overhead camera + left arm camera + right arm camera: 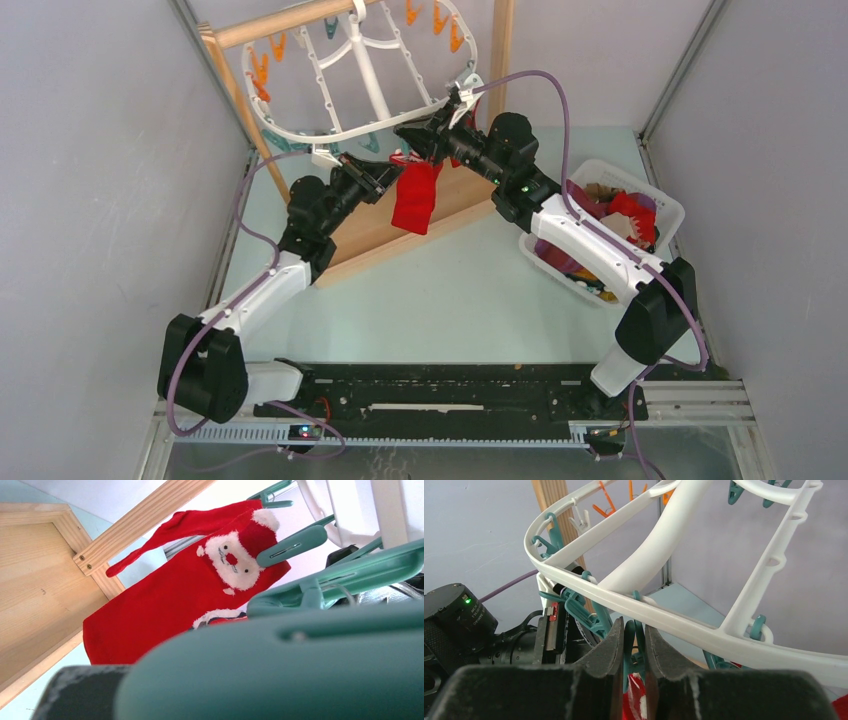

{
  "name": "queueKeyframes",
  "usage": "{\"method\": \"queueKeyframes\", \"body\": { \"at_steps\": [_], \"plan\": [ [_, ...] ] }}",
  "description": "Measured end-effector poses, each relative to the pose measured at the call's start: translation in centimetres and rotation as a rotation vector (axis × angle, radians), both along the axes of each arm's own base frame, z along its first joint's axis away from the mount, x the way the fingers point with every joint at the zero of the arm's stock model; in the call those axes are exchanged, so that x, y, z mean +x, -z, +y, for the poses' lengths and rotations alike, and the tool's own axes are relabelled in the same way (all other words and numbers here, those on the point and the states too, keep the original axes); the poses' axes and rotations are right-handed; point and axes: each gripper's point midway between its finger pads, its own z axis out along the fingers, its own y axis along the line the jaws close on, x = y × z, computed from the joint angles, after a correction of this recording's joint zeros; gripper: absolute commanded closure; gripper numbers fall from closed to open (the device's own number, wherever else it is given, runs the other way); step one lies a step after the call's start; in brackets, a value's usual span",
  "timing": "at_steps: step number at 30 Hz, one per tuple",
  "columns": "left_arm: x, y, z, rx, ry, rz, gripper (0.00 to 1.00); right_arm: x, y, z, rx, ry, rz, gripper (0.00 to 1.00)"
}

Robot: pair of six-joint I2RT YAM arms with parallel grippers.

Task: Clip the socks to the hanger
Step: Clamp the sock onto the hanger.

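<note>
The white hanger hangs from the wooden stand, with orange and teal clothespins round its rim. A red Santa sock hangs below its near rim; the left wrist view shows it pinched by a teal clothespin. My right gripper is shut on a teal clothespin just under the rim, with red-and-white sock fabric below it. In the top view it sits above the sock. My left gripper is left of the sock's top. A blurred teal clothespin hides its jaws.
The wooden stand's tray base lies under the sock, and its post runs behind it. A white basket holding several more socks stands at the right, beside my right arm. Grey walls close in both sides.
</note>
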Motion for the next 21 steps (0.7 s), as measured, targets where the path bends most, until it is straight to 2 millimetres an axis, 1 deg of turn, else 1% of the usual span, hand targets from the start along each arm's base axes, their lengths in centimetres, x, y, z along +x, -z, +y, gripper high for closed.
{"method": "queueKeyframes", "body": {
  "at_steps": [7,21],
  "plan": [
    [0.22,0.50,0.05,0.003,-0.003,0.018,1.00,-0.05,0.00,0.01,0.002,-0.005,0.003,0.86],
    [0.18,0.43,0.01,-0.016,0.000,0.032,1.00,0.06,0.24,-0.02,-0.005,-0.001,-0.030,0.86]
  ]
}}
